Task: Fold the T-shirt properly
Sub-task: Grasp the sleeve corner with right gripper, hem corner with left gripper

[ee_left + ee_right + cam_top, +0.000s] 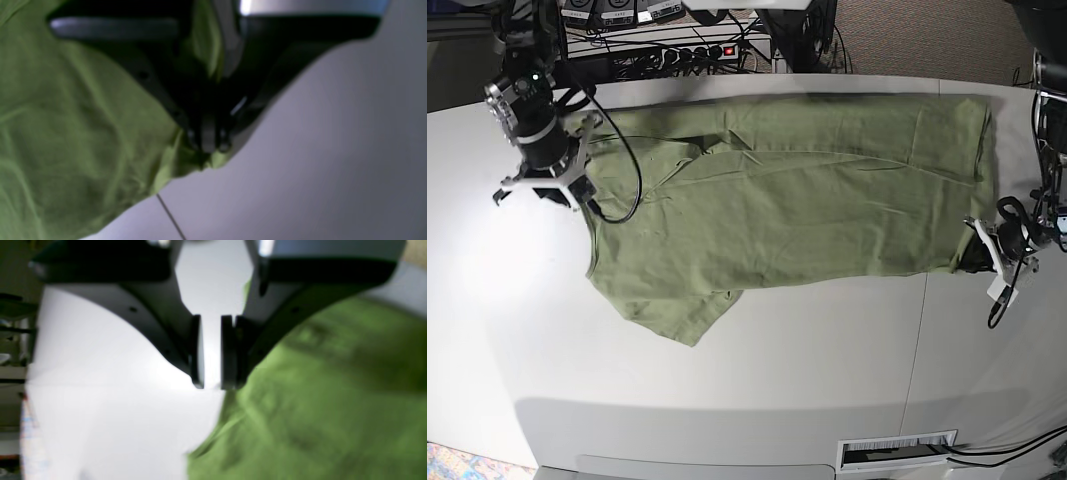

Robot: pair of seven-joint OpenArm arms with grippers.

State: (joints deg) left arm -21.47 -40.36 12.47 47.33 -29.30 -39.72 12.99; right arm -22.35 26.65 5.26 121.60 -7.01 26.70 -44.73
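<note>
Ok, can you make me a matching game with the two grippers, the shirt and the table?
Things:
1. left gripper
2. right gripper
3. shirt
4. table

States:
A. pale grey, holds everything up
B. jaws a little apart, holding nothing
C. green, spread out flat and wrinkled
D. shut on the shirt's edge

Pairs: 1-D, 2-B, 3-C, 4-A
</note>
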